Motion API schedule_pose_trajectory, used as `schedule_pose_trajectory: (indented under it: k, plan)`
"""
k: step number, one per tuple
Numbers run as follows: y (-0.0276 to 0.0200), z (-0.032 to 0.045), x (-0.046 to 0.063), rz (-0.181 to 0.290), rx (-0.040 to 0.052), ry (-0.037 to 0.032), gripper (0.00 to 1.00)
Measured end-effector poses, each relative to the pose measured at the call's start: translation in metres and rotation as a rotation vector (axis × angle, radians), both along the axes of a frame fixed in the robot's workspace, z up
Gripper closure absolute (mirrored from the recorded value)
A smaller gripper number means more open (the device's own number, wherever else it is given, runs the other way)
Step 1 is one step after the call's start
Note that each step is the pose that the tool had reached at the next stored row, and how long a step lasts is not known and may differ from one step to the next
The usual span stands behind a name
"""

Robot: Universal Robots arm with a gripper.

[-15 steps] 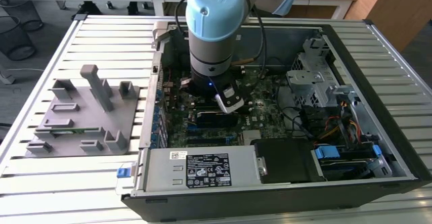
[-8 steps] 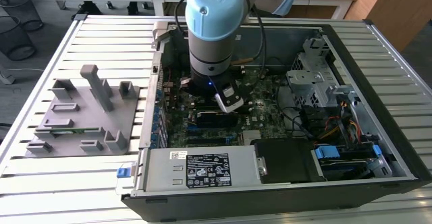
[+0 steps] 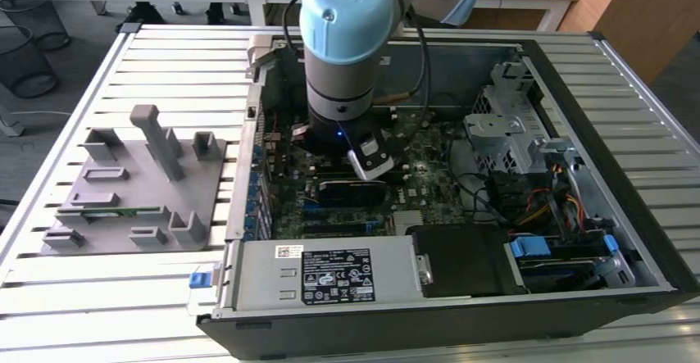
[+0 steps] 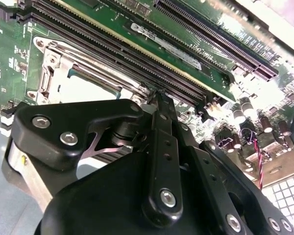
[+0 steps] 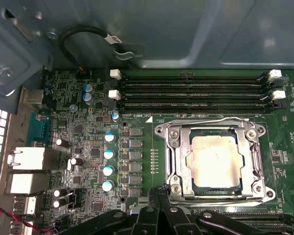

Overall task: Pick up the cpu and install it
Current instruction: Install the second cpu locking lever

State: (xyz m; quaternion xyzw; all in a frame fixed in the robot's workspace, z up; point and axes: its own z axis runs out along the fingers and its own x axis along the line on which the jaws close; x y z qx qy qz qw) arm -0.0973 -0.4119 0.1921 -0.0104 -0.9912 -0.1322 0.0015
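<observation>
The cpu [image 5: 213, 160] is a flat square chip with a pale silver top. It lies flat inside the metal socket frame [image 5: 172, 147] on the green motherboard [image 5: 83, 132], with the frame's rim around its edges. My gripper [image 5: 161, 192] hangs just off one side of the socket, apart from the chip, shut with nothing between its fingers. In the second wrist view the gripper [image 4: 159, 105] points toward the socket, where the cpu [image 4: 85, 89] shows as a bright patch. In the exterior view the gripper [image 3: 370, 166] hangs inside the open computer case [image 3: 569, 76].
Long black memory slots [image 5: 196, 90] run beside the socket, and a row of upright capacitors [image 5: 109, 161] stands close by. A grey plastic tray [image 3: 131, 191] sits on the slatted table at the exterior view's left. A power supply [image 3: 323, 273] and drive cage [image 3: 503, 125] crowd the case.
</observation>
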Motion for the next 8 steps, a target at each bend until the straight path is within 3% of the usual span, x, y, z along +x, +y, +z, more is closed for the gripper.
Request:
schedule_pose_trajectory:
  k: [8]
  plan:
    - [0.0024,-0.0006,-0.0003,0.000,0.0001,-0.0001,0.89]
